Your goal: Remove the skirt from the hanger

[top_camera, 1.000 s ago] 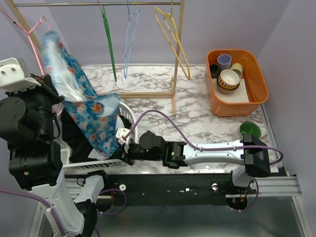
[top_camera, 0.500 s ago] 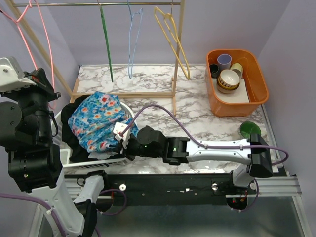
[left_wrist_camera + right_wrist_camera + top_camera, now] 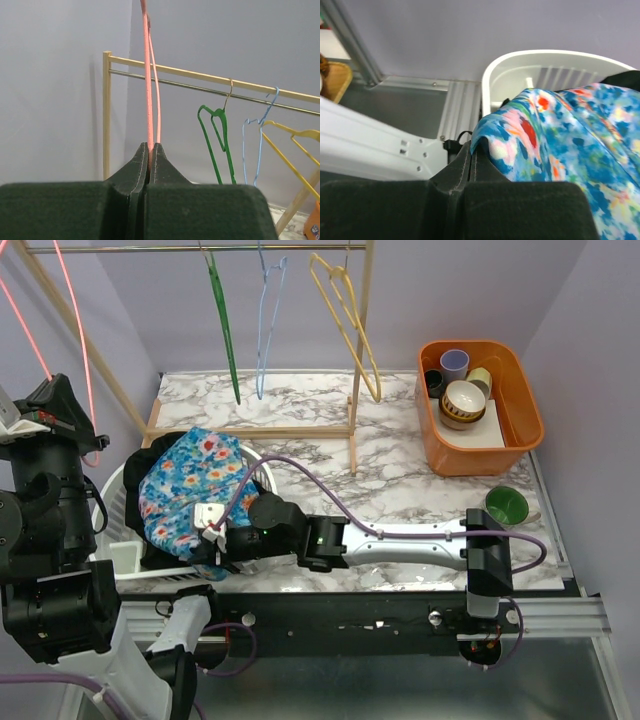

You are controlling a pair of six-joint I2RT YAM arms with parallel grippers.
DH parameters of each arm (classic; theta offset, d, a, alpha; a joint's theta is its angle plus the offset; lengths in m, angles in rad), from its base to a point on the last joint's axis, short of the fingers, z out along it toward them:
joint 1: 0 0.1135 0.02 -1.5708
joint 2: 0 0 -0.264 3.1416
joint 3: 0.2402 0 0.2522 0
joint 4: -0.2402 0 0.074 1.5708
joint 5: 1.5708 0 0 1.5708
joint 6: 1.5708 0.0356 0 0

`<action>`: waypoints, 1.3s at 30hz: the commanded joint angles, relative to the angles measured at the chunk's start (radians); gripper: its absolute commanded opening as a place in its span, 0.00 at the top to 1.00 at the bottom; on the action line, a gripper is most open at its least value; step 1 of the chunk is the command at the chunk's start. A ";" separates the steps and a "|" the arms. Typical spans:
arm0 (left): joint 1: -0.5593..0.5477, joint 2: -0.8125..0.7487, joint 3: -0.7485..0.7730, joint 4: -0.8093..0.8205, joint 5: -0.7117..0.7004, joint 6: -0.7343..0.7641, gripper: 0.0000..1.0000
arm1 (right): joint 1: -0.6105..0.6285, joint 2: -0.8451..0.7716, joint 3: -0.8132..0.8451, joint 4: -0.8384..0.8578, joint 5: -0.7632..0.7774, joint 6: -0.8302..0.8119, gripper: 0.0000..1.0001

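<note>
A pink hanger (image 3: 149, 100) is pinched in the closed left claw (image 3: 150, 148) at mid-frame. A flowery blue cloth (image 3: 570, 135) is gripped by the closed right claw (image 3: 471, 150), below the white basket (image 3: 520, 62).

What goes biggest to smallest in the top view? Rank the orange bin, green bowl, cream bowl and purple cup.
1. orange bin, largest by far.
2 and 3. green bowl and cream bowl look about alike, so I won't rank them.
4. purple cup, smallest.
</note>
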 commanded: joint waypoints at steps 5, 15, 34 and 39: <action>-0.002 -0.029 0.050 -0.018 0.042 -0.023 1.00 | 0.005 -0.064 -0.073 0.120 -0.237 -0.016 0.99; -0.002 -0.073 -0.010 -0.023 0.026 0.016 1.00 | 0.008 -0.167 0.028 0.008 -0.547 0.065 0.99; -0.001 -0.059 0.013 -0.038 0.057 -0.016 1.00 | -0.101 -0.055 0.047 0.123 0.008 -0.123 0.99; -0.002 -0.067 -0.020 -0.012 0.069 -0.023 1.00 | -0.167 0.119 0.238 0.068 0.021 -0.121 0.99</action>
